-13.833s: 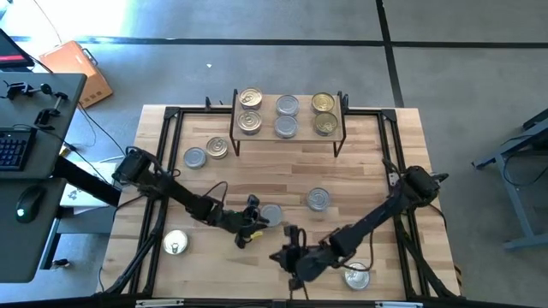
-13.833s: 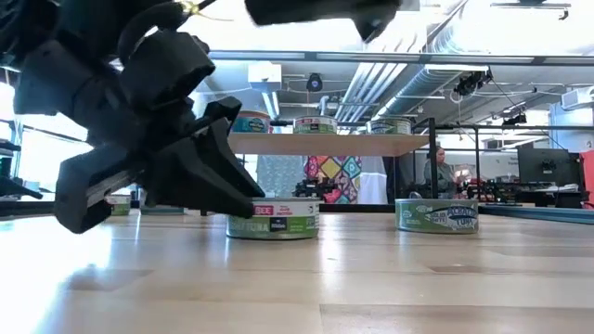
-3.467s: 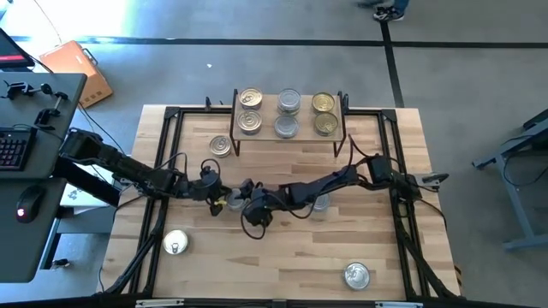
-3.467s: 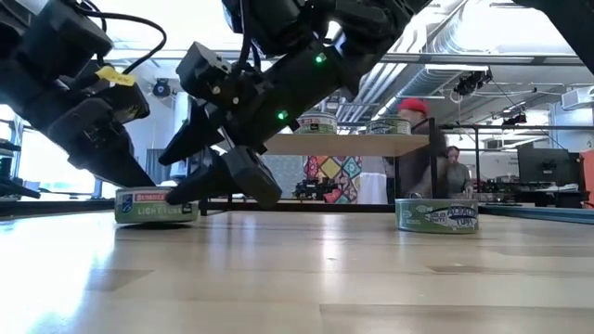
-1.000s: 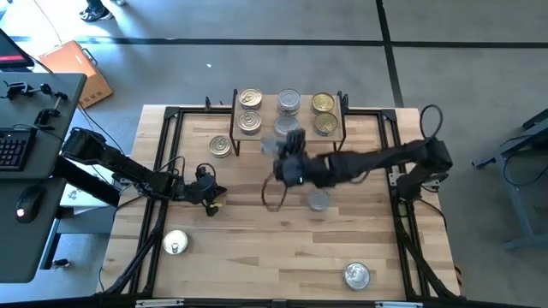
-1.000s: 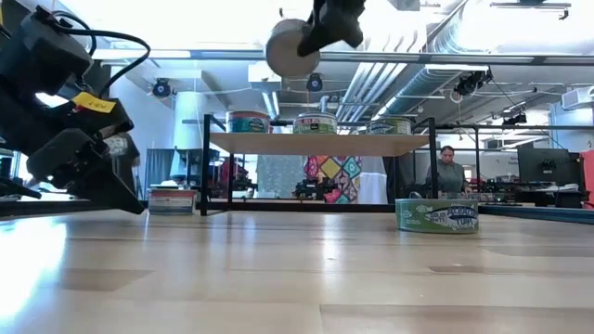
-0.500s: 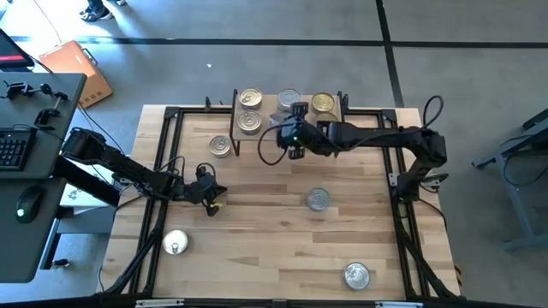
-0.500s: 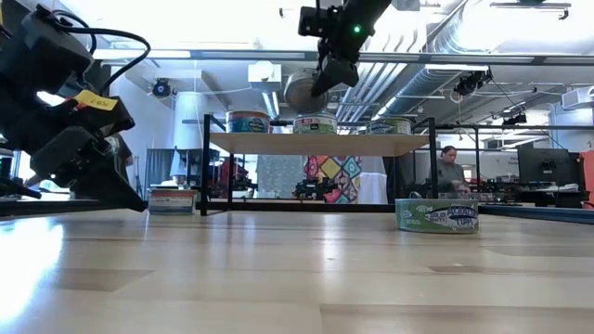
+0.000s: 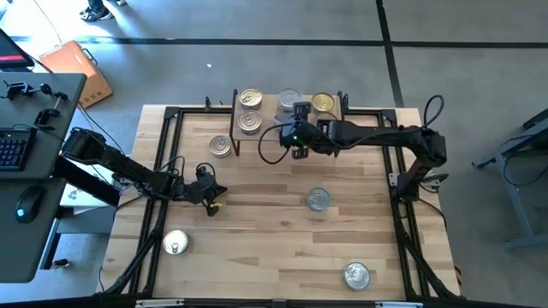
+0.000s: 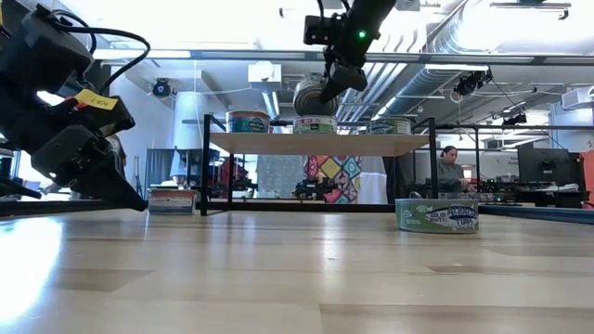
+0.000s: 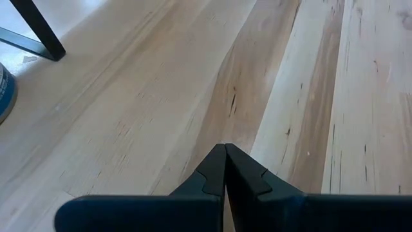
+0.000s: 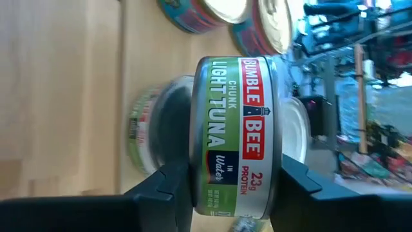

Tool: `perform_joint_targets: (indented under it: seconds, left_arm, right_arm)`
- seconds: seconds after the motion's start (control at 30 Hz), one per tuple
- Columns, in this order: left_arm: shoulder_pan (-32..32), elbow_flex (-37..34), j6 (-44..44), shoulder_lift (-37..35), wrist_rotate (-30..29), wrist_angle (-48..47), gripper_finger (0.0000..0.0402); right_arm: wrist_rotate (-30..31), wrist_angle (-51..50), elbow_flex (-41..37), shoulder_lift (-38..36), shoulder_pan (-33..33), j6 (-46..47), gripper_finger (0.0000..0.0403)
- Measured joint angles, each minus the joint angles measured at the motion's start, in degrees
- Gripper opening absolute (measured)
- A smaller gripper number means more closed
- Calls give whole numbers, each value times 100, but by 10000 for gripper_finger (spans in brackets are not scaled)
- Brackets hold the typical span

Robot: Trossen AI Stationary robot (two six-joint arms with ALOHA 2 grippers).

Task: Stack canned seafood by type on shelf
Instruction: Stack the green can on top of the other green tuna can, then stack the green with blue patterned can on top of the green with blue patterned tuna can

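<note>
My right gripper is shut on a green-labelled tuna can and holds it just above the middle of the shelf. Directly under the held can, another can stands on the shelf's wooden top. More cans stand on the shelf to the left and right. My left gripper is shut with nothing in it, low over the table's left half, its fingertips close to the wood. My right gripper pinches the tuna can between its two fingers, one finger on one flat end and the other on the opposite flat end. The fingers slant down from the table's right side. The can is lifted clear, a little above the shelf can.
Loose cans lie on the table: one beside the shelf's left legs, one at the near left, one in the middle, one at the near right. A black frame runs round the tabletop. A person shows far behind.
My right gripper has carried the tuna can from over the table's middle toward the far edge. It stopped over the shelf's middle stack and sank a little. The can has stayed clear of everything.
</note>
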Motion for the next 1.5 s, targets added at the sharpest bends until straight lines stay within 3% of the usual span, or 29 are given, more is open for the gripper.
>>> perform_joint_targets:
  seconds: [0.27, 0.63, 1.0, 1.4, 1.5]
  left_arm:
    - [2, 0, 0, 0, -2, -2, 0]
    - [2, 0, 0, 0, -2, -4, 0]
    - [2, 0, -15, 0, -2, -4, 0]
    - [1, 2, -21, 0, -2, -4, 0]
    - [2, 2, -22, 0, -2, -4, 0]
  right_arm:
    - [-205, -76, 4, -2, -149, 230, 146]
    - [-330, -156, 4, 0, -223, 399, 243]
    - [-333, -158, 4, 0, -216, 611, 247]
    - [-1376, -595, 381, 4, -299, 1401, 272]
    - [-1296, -696, 570, 4, -304, 1654, 280]
